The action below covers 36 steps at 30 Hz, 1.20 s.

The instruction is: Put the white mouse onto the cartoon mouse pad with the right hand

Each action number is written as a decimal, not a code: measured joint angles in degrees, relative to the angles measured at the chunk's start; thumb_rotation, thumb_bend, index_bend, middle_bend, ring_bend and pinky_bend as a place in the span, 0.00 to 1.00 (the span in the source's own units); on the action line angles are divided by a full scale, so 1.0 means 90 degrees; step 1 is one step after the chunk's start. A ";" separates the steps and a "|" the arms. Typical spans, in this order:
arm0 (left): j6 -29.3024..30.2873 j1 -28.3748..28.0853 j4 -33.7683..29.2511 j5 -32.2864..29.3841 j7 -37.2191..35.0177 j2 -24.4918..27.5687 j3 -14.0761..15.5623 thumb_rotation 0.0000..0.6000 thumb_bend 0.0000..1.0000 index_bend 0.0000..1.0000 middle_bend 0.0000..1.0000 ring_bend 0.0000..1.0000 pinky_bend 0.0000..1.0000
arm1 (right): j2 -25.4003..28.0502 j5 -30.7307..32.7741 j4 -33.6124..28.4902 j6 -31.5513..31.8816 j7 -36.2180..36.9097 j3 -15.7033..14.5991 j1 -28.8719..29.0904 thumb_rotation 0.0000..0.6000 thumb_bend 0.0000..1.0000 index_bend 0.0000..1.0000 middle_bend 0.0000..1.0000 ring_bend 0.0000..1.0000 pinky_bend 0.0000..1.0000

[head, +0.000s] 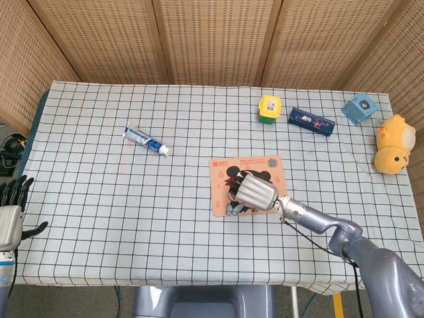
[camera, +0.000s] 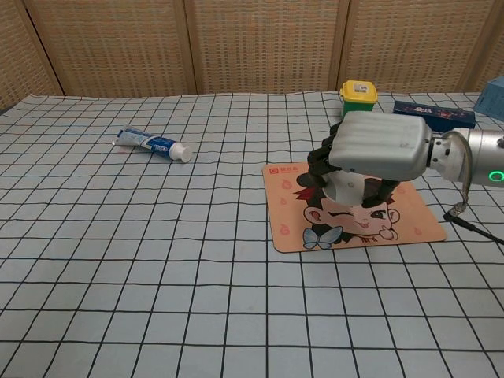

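My right hand (camera: 376, 148) (head: 256, 191) hovers over the middle of the cartoon mouse pad (camera: 409, 224) (head: 250, 162), palm down, fingers curled around the white mouse (camera: 344, 189). The mouse shows only in the chest view, under the palm and just above or on the pad's drawn face; I cannot tell whether it touches the pad. In the head view the hand hides it. My left hand (head: 9, 212) hangs off the table's left edge, fingers spread and holding nothing.
A toothpaste tube (head: 146, 140) (camera: 153, 144) lies at the left middle. Behind the pad stand a green and yellow bin (head: 269, 109) (camera: 358, 102), a dark blue box (head: 311, 121) (camera: 433, 116) and a light blue box (head: 360, 108). A yellow plush (head: 392, 143) sits at the right edge.
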 measured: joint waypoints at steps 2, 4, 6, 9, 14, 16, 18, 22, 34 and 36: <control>-0.0020 -0.0007 0.0008 -0.0016 0.0012 -0.0008 -0.0002 1.00 0.04 0.00 0.00 0.00 0.00 | -0.0136 0.0022 0.0312 0.0002 0.0147 -0.0029 0.0060 1.00 0.18 0.83 0.64 0.52 0.54; -0.0036 -0.0015 0.0015 -0.0028 0.0032 -0.0017 -0.0002 1.00 0.04 0.00 0.00 0.00 0.00 | -0.0269 0.0035 0.0608 0.0012 0.0266 -0.0081 0.0104 1.00 0.18 0.83 0.64 0.52 0.54; -0.0042 -0.0021 0.0017 -0.0029 0.0045 -0.0022 0.0001 1.00 0.04 0.00 0.00 0.00 0.00 | -0.0398 0.0048 0.0867 0.0024 0.0390 -0.0144 0.0133 1.00 0.18 0.83 0.64 0.52 0.54; -0.0037 -0.0026 0.0016 -0.0026 0.0070 -0.0031 0.0002 1.00 0.04 0.00 0.00 0.00 0.00 | -0.0559 0.0057 0.1195 0.0050 0.0529 -0.0240 0.0162 1.00 0.18 0.83 0.64 0.52 0.54; -0.0038 -0.0031 0.0014 -0.0032 0.0096 -0.0040 0.0004 1.00 0.04 0.00 0.00 0.00 0.00 | -0.0761 0.0035 0.1640 0.0102 0.0662 -0.0412 0.0217 1.00 0.18 0.83 0.64 0.52 0.54; -0.0051 -0.0035 0.0020 -0.0046 0.0101 -0.0044 0.0002 1.00 0.04 0.00 0.00 0.00 0.00 | -0.0834 0.0000 0.1830 0.0136 0.0720 -0.0513 0.0250 1.00 0.18 0.83 0.64 0.52 0.54; -0.0060 -0.0039 0.0026 -0.0059 0.0096 -0.0048 -0.0003 1.00 0.04 0.00 0.00 0.00 0.00 | -0.0891 -0.0057 0.2016 0.0183 0.0760 -0.0644 0.0280 1.00 0.18 0.84 0.64 0.52 0.54; -0.0080 -0.0047 0.0036 -0.0064 0.0092 -0.0055 0.0002 1.00 0.04 0.00 0.00 0.00 0.00 | -0.0981 -0.0134 0.2245 0.0284 0.0844 -0.0837 0.0306 1.00 0.18 0.84 0.64 0.52 0.53; -0.0075 -0.0044 0.0019 -0.0090 0.0110 -0.0056 0.0002 1.00 0.04 0.00 0.00 0.00 0.00 | -0.1088 0.0007 0.2508 0.0268 0.0688 -0.1025 0.0256 1.00 0.18 0.82 0.55 0.43 0.37; -0.0077 -0.0041 0.0006 -0.0111 0.0117 -0.0051 -0.0005 1.00 0.04 0.00 0.00 0.00 0.00 | -0.1078 0.0040 0.2499 0.0217 0.0696 -0.1041 0.0237 1.00 0.17 0.76 0.48 0.34 0.27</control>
